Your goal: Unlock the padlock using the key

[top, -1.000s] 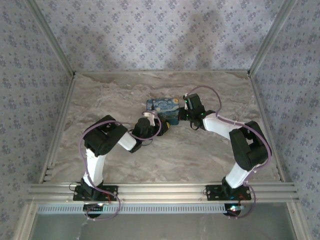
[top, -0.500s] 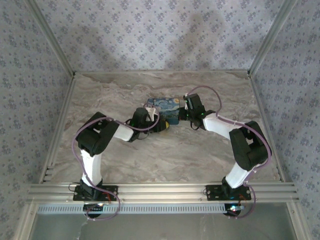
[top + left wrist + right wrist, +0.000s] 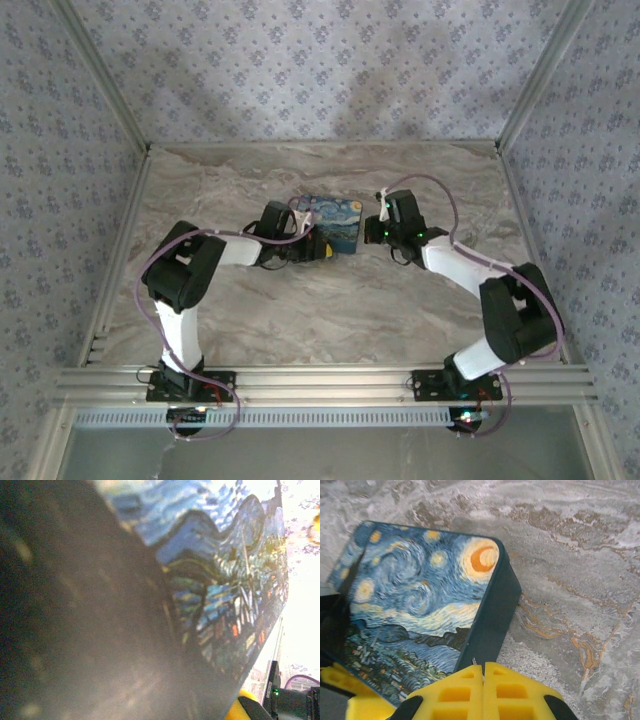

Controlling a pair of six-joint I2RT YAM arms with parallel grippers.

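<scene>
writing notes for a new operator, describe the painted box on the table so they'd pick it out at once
On the marble-patterned table, look toward the far middle, where the left gripper and right gripper nearly meet. Between them lies a flat rectangular box with dark sides. Its top carries a swirling blue night-sky painting with yellow stars and an orange crescent moon.

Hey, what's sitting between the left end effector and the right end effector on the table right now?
A box printed with a starry-night painting lies between the left end effector and the right end effector; the top external view shows this.
</scene>
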